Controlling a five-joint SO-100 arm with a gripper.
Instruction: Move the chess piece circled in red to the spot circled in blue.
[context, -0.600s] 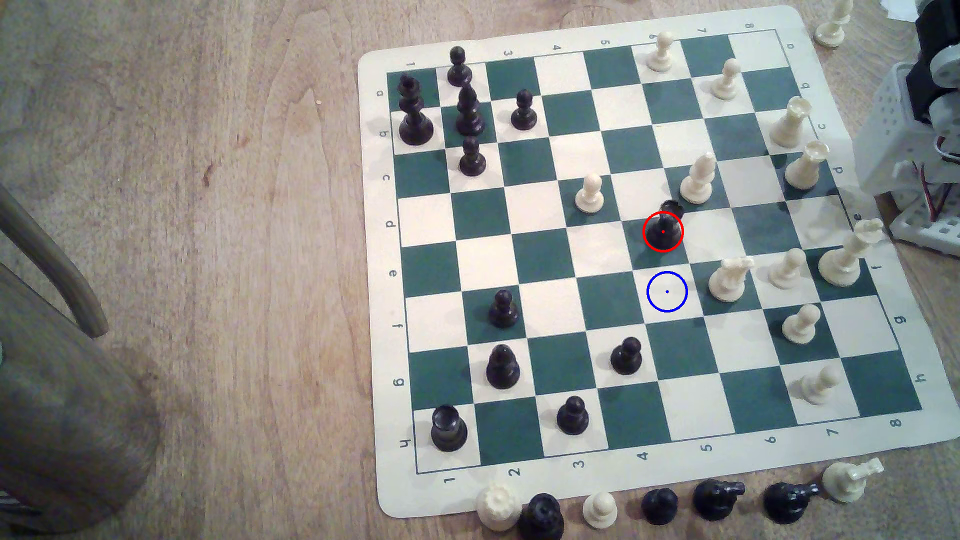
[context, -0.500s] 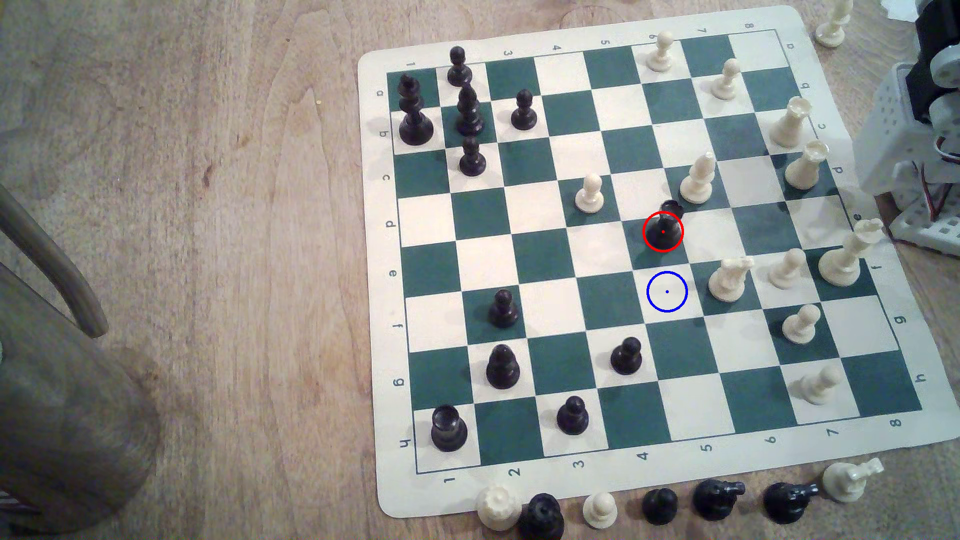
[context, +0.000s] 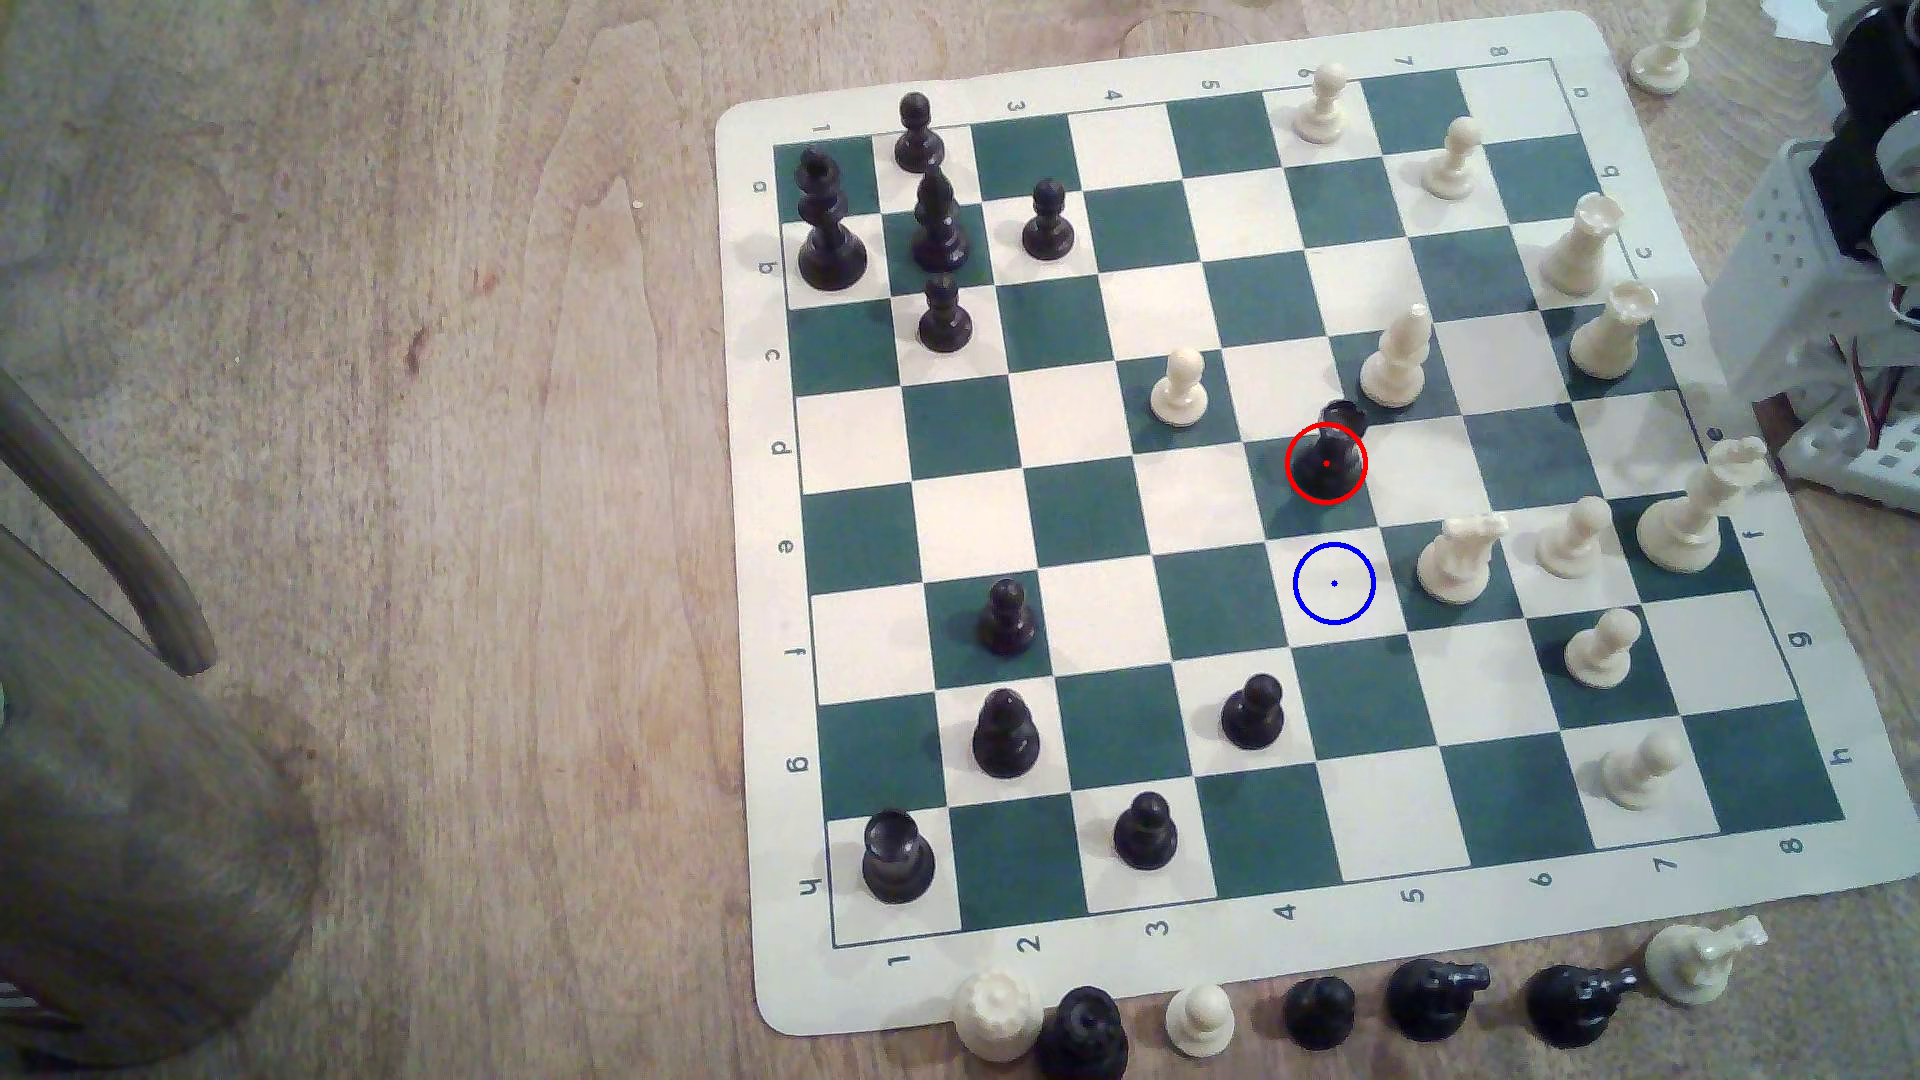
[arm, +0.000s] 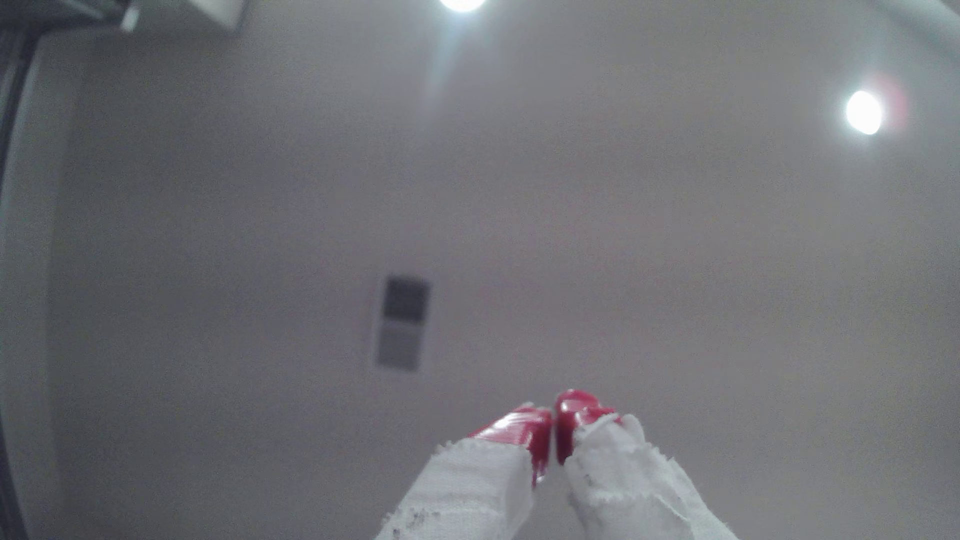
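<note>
Where the wooden table (context: 416, 519) runs closest to the exterior camera, we see a row of captured pieces (context: 1320, 1009) lined up just off the near edge of the chess mat (context: 748, 623), black and cream ones mixed. On the near rows of the board stand several black pawns and, in the corner toward the exterior view's left, a black rook (context: 897, 857). Further in lies the spot (context: 1334, 583), a cream square ringed in blue with a small dot at its centre, and it is bare. Just beyond it, on the adjoining dark green square, stands the chess piece (context: 1330, 457), upright inside the red ring, with nothing touching it. A cream knight (context: 1458, 559) stands beside the spot toward the exterior view's right, and a cream bishop (context: 1395, 358) stands just past the ringed piece. At the exterior view's right edge we make out the arm (context: 1849, 208), white and black with red wires, well apart from the chess piece.

In the wrist view we see the gripper (arm: 554, 426) pointing up at a pale ceiling (arm: 623, 259) with two bright lights. Its red-tipped fingers (arm: 524, 431) are wrapped in white cloth, and the tips sit together with barely a sliver between them, clamping nothing.
</note>
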